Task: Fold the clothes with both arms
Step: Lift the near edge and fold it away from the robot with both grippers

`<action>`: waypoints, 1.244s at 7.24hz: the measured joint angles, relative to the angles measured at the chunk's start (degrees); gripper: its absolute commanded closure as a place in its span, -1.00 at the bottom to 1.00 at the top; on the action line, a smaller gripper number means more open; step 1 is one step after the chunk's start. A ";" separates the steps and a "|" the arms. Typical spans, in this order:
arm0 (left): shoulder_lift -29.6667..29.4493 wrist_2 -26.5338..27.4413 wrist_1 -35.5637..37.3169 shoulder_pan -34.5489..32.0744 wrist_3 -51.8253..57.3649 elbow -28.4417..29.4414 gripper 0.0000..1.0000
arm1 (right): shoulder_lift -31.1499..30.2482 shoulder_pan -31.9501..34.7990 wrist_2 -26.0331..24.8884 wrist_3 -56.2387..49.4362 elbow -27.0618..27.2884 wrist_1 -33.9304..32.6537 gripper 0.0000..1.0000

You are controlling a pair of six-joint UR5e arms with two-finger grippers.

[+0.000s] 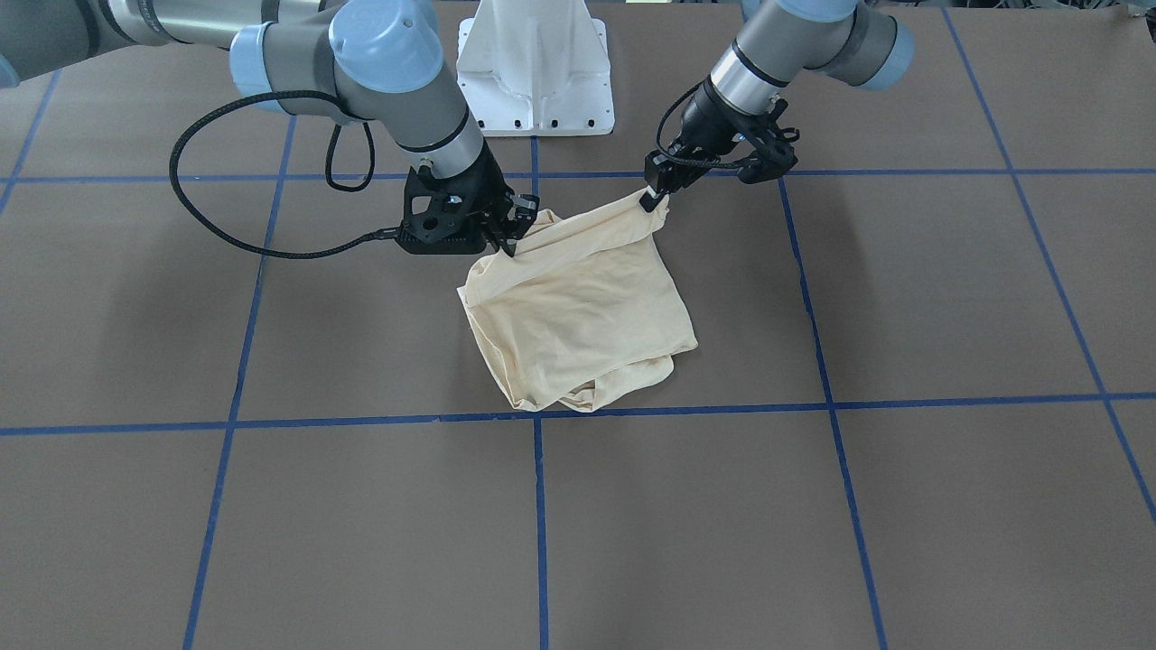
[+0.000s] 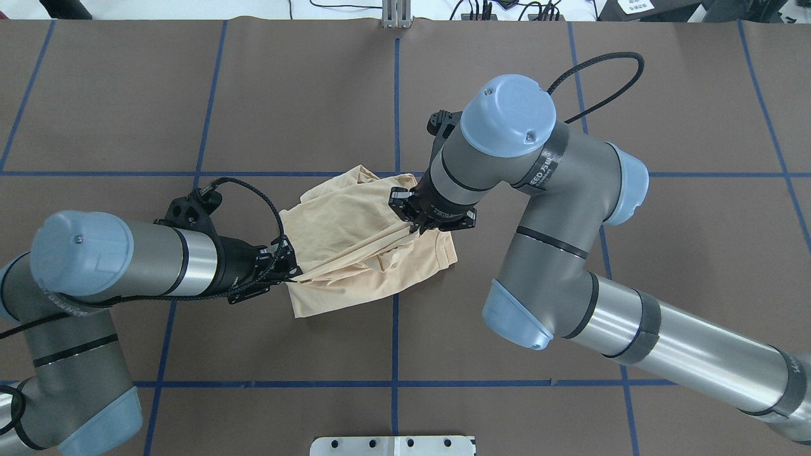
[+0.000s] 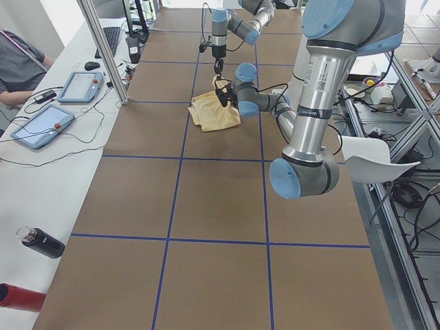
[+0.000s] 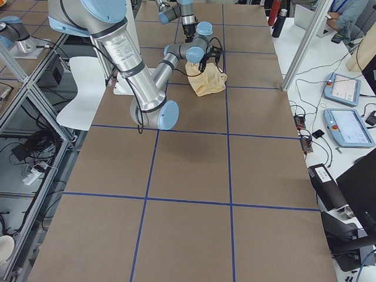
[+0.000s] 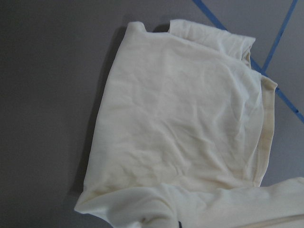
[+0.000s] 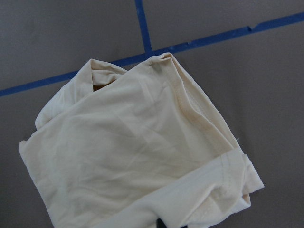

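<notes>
T-shirt cloth is clamped at two points: the left gripper is closed on one lifted corner, and the right gripper is closed on the fabric at the opposite end of the same edge. Between them a band of cloth is raised and pulled taut, while the rest lies in a rough, rumpled square on the table. The fabric is thin, matte, cream knit with soft creases and a stitched hem (clearest in the right wrist view). The left arm lies low and nearly level, its wrist pointing mostly down into the cloth. The right arm is bent sharply at the elbow, its wrist aimed steeply down over the garment. The bundle sits near the middle of the brown table, well away from every edge, just short of a crossing of blue tape lines and in front of the white pedestal.
</notes>
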 measured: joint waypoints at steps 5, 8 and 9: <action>-5.36 0.02 2.79 -5.29 2.10 7.58 1.00 | 5.06 1.75 -0.87 -0.10 -10.41 6.43 1.00; -5.61 0.03 2.57 -6.80 4.42 9.85 1.00 | 7.21 2.82 -1.90 -0.14 -14.61 7.66 1.00; -5.78 0.03 2.33 -6.92 4.50 10.70 1.00 | 7.53 2.93 -2.15 -0.10 -16.03 8.61 1.00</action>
